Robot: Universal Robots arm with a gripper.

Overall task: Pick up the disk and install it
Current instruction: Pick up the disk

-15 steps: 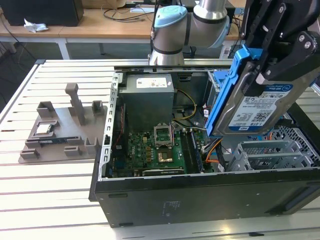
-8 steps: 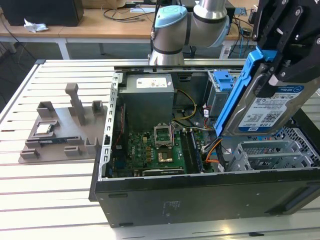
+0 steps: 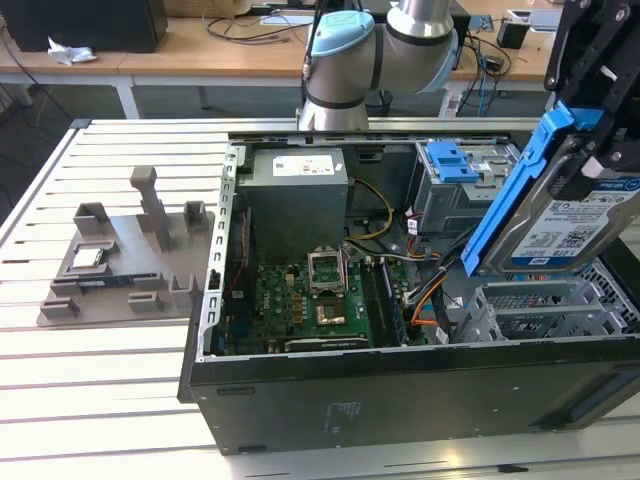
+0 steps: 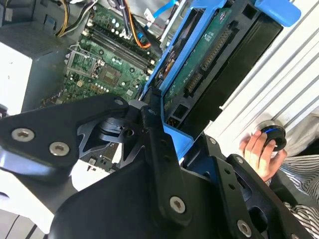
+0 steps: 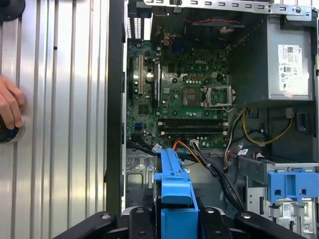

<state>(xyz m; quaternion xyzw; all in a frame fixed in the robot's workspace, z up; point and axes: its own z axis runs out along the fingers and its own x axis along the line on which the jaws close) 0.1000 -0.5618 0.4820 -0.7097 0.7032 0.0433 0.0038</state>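
Note:
The disk (image 3: 578, 222), a silver drive with a white-and-blue label in a blue carrier bracket (image 3: 510, 200), hangs tilted over the open computer case (image 3: 400, 395) at the exterior view's right. My black gripper (image 3: 598, 150) is shut on its upper end. In the second wrist view the disk's green circuit-board side (image 4: 199, 64) faces the camera, clamped between my fingers (image 4: 157, 134). The first wrist view looks along the bracket's blue edge (image 5: 174, 191), with the motherboard (image 5: 189, 99) beyond it. The grey drive cage with a blue latch (image 3: 455, 175) stands inside the case, left of the disk in the exterior view.
A power supply (image 3: 297, 195) and loose cables (image 3: 425, 295) lie inside the case. On the slatted table, at the exterior view's left, a grey fixture (image 3: 130, 265) carries a small chip (image 3: 88, 257). A person's hand (image 4: 256, 149) rests on a round knob beside the case.

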